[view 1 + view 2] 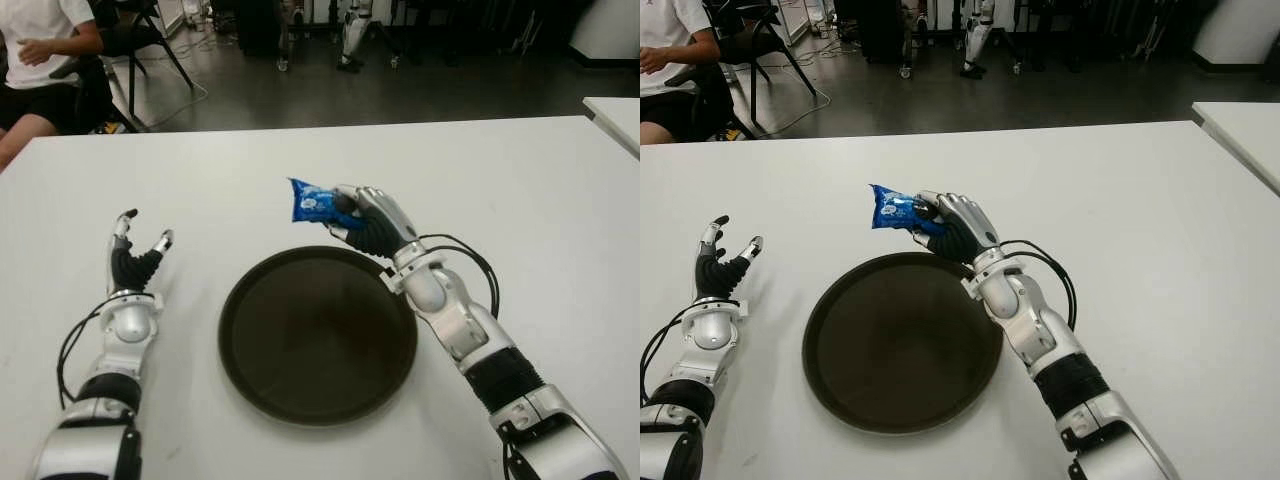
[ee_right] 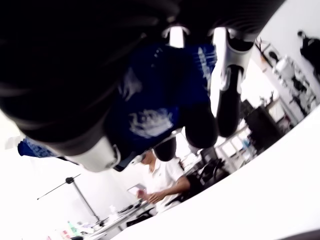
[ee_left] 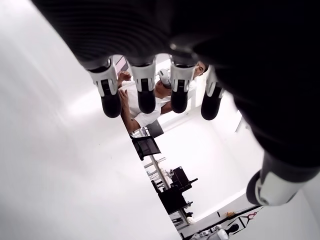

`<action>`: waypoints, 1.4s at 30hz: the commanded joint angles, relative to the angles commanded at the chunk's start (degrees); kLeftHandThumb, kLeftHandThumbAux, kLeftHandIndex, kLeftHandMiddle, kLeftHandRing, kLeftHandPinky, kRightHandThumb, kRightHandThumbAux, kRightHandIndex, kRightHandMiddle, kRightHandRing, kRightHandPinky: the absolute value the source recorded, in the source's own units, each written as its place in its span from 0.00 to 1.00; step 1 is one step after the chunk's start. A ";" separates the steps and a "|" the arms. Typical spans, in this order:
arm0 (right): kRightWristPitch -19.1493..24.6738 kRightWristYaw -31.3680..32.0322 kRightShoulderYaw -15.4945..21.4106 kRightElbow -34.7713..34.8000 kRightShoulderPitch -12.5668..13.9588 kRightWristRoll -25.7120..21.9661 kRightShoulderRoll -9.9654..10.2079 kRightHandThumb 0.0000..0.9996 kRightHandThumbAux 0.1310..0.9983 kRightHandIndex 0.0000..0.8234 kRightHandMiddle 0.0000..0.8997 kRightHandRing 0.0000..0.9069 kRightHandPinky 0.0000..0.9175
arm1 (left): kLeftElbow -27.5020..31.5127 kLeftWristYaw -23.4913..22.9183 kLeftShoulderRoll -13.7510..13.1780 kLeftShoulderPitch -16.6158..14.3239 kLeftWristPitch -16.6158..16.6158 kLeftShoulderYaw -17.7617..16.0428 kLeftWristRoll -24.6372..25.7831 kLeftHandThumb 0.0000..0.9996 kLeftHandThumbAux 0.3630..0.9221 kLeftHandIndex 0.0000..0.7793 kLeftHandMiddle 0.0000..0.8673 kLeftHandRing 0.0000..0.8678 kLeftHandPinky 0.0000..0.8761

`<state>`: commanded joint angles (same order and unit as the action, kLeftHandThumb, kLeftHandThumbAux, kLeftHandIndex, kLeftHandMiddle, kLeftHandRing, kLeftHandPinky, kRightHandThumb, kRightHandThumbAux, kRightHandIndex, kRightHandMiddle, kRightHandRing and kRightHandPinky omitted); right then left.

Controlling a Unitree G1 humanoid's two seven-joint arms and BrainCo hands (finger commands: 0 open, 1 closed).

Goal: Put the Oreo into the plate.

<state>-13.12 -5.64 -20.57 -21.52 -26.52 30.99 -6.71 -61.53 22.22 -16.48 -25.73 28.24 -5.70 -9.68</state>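
Oreo: blue packet [image 1: 313, 203], held in the right robot hand [image 1: 362, 222], off the table [image 1: 520, 210], just beyond the plate's far rim and not yet over its dark floor.
Right robot hand: fingers [image 2: 227, 95] curled round the packet; the right wrist view shows the wrapper pinched between them and the thumb. Most of the packet sticks out toward the robot's left.
Plate: round, dark, nothing in it [image 1: 250, 330], lying on the table between the two arms, just near of the held packet.
Left robot hand: idle, holding nothing, fingers loosely spread [image 1: 135, 255]; it shows left of the plate.
Step in hand: carry, then release, as I judge it.
How to do it well: draw the hand back toward the robot until the packet hangs over the plate's middle, not its rim; lower until the wrapper is close to the floor; only then loosen the fingers.
Risk: releasing high or near the far rim could let the light packet tip out onto the table.
Background: a seated person [image 1: 40, 50] far left beyond the table, well apart.
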 joint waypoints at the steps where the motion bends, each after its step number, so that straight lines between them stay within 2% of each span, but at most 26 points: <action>1: 0.12 0.12 -0.02 0.05 0.01 0.01 -0.01 0.01 0.66 0.09 0.26 0.32 0.24 | 0.03 0.05 0.02 -0.01 -0.05 -0.01 0.02 0.00 0.43 0.00 0.00 0.00 0.00; 4: 0.41 0.99 -0.10 0.27 -0.02 -0.11 -0.19 0.00 0.68 0.09 0.28 0.39 0.25 | 0.12 0.49 -0.07 0.05 -0.16 0.25 -0.37 0.00 0.42 0.00 0.00 0.00 0.00; 7: 0.65 1.91 -0.16 0.56 -0.13 -0.08 -0.49 0.00 0.72 0.10 0.33 0.50 0.39 | 0.10 0.77 -0.29 0.13 -0.19 0.62 -0.90 0.00 0.41 0.00 0.00 0.00 0.00; 10: 0.45 1.96 -0.10 0.71 -0.15 0.12 -0.63 0.00 0.75 0.11 0.38 0.54 0.47 | -0.03 0.86 -0.49 0.12 0.00 0.93 -1.35 0.00 0.39 0.00 0.00 0.00 0.00; 13: 0.10 2.04 -0.02 0.95 -0.13 0.06 -0.82 0.00 0.78 0.12 0.41 0.55 0.50 | -0.11 0.68 -0.59 0.10 0.47 1.04 -1.52 0.00 0.38 0.00 0.00 0.00 0.00; 17: -0.48 2.20 0.08 0.92 -0.13 -0.39 -0.83 0.00 0.81 0.13 0.42 0.58 0.57 | -0.11 -0.24 -0.39 0.10 0.85 0.50 -0.73 0.00 0.36 0.00 0.00 0.00 0.00; 19: -0.65 2.20 0.14 0.94 -0.13 -0.53 -0.82 0.00 0.82 0.14 0.40 0.63 0.63 | -0.12 -0.65 -0.25 0.08 0.71 0.17 -0.23 0.00 0.36 0.00 0.00 0.00 0.00; 24: -1.23 2.50 0.26 0.72 -0.21 -0.78 -0.97 0.00 0.83 0.16 0.39 0.69 0.70 | -0.15 -0.54 -0.38 0.10 0.83 0.32 -0.40 0.00 0.36 0.00 0.00 0.00 0.00; 28: -2.31 2.36 0.41 0.12 -0.37 -1.03 -1.00 0.00 0.82 0.19 0.38 0.66 0.69 | -0.33 -0.39 -0.47 0.07 0.81 0.43 -0.57 0.00 0.36 0.00 0.00 0.00 0.00; 31: -4.10 1.96 0.54 -0.95 -0.75 -1.33 -1.12 0.00 0.82 0.22 0.30 0.45 0.57 | -0.69 -0.10 -0.66 -0.08 0.41 0.54 -0.82 0.00 0.36 0.00 0.00 0.00 0.00; 34: -4.77 1.76 0.64 -1.59 -1.04 -1.15 -1.19 0.00 0.82 0.23 0.26 0.37 0.52 | -0.78 -0.24 -0.67 -0.18 0.31 0.48 -0.75 0.00 0.36 0.00 0.00 0.00 0.00; 42: -5.88 1.20 0.93 -2.75 -1.24 -0.97 -1.13 0.00 0.83 0.26 0.24 0.30 0.44 | -0.17 -0.96 -0.32 0.22 0.77 0.20 -0.11 0.00 0.37 0.00 0.00 0.00 0.00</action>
<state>-19.00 -4.44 -19.63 -24.27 -27.77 30.03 -7.85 -61.69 21.27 -16.80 -25.51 29.02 -5.50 -9.79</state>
